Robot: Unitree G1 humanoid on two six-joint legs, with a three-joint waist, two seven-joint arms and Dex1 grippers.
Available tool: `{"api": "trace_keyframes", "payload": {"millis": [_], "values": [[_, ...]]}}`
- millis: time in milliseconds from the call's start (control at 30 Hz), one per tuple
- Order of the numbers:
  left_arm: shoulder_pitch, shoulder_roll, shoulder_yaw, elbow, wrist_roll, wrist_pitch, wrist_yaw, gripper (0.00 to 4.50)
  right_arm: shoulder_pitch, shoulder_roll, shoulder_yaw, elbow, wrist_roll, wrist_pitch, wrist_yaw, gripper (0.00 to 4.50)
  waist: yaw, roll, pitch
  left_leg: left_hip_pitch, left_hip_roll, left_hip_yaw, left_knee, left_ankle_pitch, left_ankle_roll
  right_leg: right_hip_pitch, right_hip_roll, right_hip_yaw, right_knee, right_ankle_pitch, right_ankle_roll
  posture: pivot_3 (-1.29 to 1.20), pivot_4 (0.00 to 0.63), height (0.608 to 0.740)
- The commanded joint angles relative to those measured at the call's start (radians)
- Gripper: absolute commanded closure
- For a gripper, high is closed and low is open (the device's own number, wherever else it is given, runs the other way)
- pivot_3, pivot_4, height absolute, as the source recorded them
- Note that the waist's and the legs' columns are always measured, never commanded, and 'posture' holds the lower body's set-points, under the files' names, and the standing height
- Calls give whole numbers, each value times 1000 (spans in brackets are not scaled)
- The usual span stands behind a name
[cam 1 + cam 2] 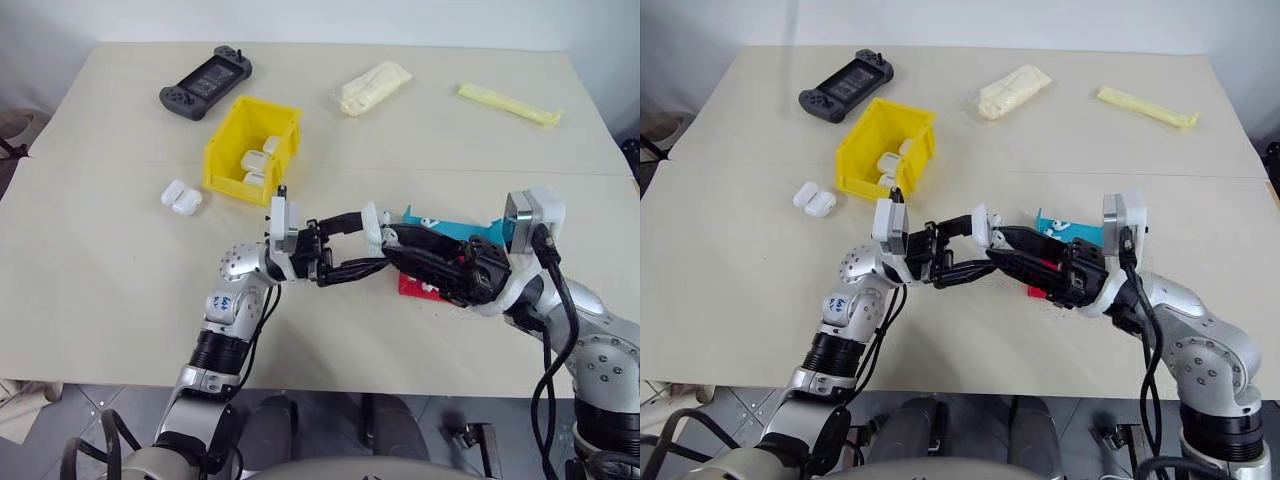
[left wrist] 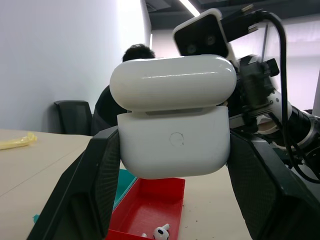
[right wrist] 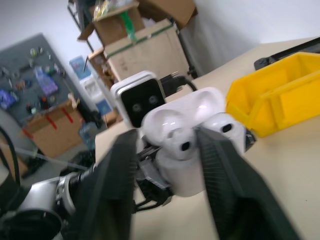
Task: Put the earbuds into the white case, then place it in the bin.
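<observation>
The left gripper is clamped on the white case, held above the table with its lid ajar. The right gripper reaches in from the other side, fingers parted around the case, with two earbuds at the opening; whether they grip either is unclear. Behind the arms, a red tray holds another earbud, and a teal tray is largely hidden. Farther off stands the bin, already holding cases, one more case beside it.
</observation>
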Motion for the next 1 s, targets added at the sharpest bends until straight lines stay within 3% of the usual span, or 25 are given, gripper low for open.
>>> {"api": "trace_keyframes", "payload": {"millis": [33,200,333,433,567,633,1000], "values": [[-42,-25,3,-42,-30,-33,-14,1705,30,-73,-71,-10,55,34,27,2075,2,0,0,0,0,0,0,0,0,0,0,0,0,0,0,0,150,740],[-21,16,15,-40,-28,-29,-43,1705,102,-190,-206,37,95,62,99,2075,2,0,0,0,0,0,0,0,1,1,0,0,-1,0,0,0,150,740],[11,121,23,-43,0,-43,-110,1705,166,-290,-295,76,59,77,191,2075,-5,0,0,1,1,1,-1,0,0,0,0,0,-1,0,0,0,150,740],[14,188,-7,-44,49,-101,-163,1705,148,-309,-296,78,55,69,199,2603,-2,0,0,2,1,2,-1,0,0,0,1,0,0,0,0,0,150,740],[-14,252,-76,-41,163,-211,-207,1705,106,-329,-229,20,24,69,217,3903,5,0,0,1,1,1,0,0,0,1,1,0,-1,0,0,0,150,740],[-36,252,-106,-59,204,-177,-161,1705,56,-328,-177,-6,17,69,208,4476,6,0,0,0,1,0,0,0,1,1,1,0,-2,0,0,0,150,740],[-83,234,-215,-109,298,-40,-55,1705,-211,-258,115,-69,29,159,107,4476,-2,-1,0,0,1,0,0,0,0,0,1,0,-1,0,0,0,150,740]]}}
